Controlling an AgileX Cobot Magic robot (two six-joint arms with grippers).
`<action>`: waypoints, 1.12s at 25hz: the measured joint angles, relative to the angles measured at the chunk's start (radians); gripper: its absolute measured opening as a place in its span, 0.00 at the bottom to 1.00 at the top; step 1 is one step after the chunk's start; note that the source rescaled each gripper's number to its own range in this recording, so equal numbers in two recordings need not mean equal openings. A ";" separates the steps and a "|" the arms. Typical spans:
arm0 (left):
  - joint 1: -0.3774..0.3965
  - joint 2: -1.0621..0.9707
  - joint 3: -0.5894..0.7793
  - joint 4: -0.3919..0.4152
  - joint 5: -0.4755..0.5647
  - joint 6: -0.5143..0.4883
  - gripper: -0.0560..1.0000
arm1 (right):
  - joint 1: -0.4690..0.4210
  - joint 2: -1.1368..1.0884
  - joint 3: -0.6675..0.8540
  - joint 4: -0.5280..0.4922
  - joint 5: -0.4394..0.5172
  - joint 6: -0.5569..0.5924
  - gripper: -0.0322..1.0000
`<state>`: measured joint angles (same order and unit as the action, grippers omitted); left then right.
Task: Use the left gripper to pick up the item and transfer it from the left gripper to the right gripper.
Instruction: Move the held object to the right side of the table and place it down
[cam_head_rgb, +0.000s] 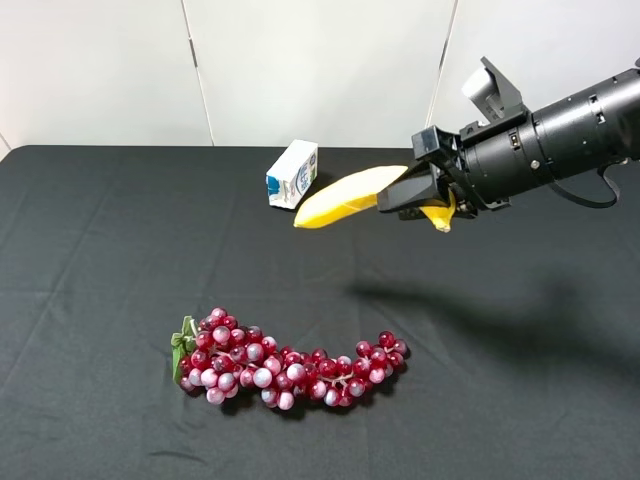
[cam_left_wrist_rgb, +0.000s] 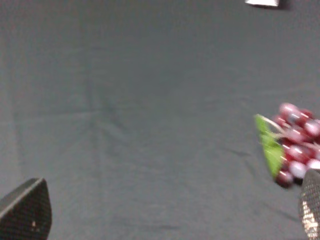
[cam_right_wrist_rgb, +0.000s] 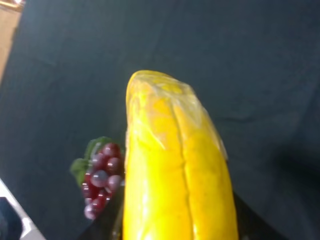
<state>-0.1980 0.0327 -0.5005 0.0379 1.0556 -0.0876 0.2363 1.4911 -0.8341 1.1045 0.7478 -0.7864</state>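
The yellow banana hangs in the air above the black table, clamped near its stem end by my right gripper, which reaches in from the right on the ribbed black arm. In the right wrist view the banana fills the middle, pointing away from the camera. My left gripper does not show in the high view. In its own wrist view only its two fingertips show, far apart with nothing between them, above the bare cloth.
A red grape bunch with a green leaf lies front centre on the black cloth; it also shows in the left wrist view and in the right wrist view. A white-and-blue carton stands at the back.
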 joint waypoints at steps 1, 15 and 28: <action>0.076 0.000 0.000 0.000 0.000 0.000 1.00 | 0.000 0.000 0.000 -0.018 -0.011 0.019 0.05; 0.291 -0.031 0.000 0.000 0.000 0.000 1.00 | -0.125 0.006 -0.164 -0.344 0.060 0.303 0.05; 0.291 -0.036 0.000 0.000 0.000 0.000 1.00 | -0.319 0.223 -0.365 -0.420 0.337 0.325 0.05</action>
<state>0.0930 -0.0031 -0.5005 0.0379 1.0557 -0.0876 -0.0825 1.7145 -1.1987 0.6847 1.0844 -0.4619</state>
